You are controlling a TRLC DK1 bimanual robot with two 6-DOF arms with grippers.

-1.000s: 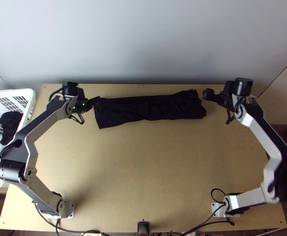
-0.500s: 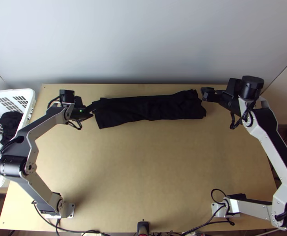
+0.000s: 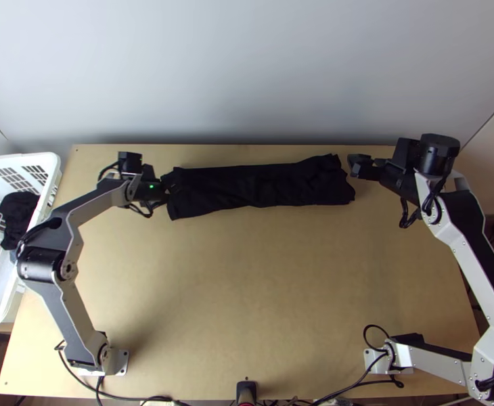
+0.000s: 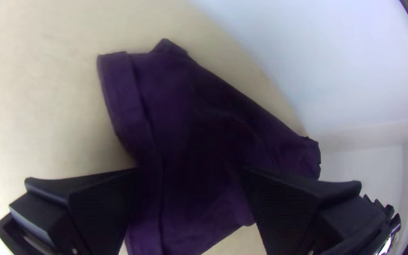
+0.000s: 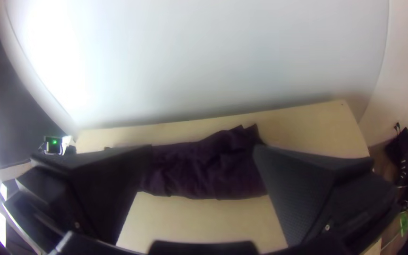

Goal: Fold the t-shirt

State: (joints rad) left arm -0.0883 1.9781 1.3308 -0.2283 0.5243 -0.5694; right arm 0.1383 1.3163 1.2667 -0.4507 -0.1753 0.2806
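The dark t-shirt (image 3: 254,186) lies as a long, narrow folded strip across the far part of the table. At its left end is my left gripper (image 3: 169,188). The left wrist view has that gripper (image 4: 192,174) open, its fingers spread over the dark cloth (image 4: 190,118), with a band-like edge along one side. Beyond the strip's right end stands my right gripper (image 3: 355,166). In the right wrist view this gripper (image 5: 203,151) is open, with the slightly wrinkled cloth (image 5: 213,165) seen between its fingers.
A white basket (image 3: 27,161) with dark cloth (image 3: 18,211) inside stands at the left edge. The pale wall (image 3: 247,74) rises behind the table (image 3: 247,284). Cables (image 3: 139,398) run along the near edge.
My left gripper has shifted slightly right, onto the strip's left end. The right arm's wrist and elbow have swung outward to the right, while its fingertips have stayed almost in place.
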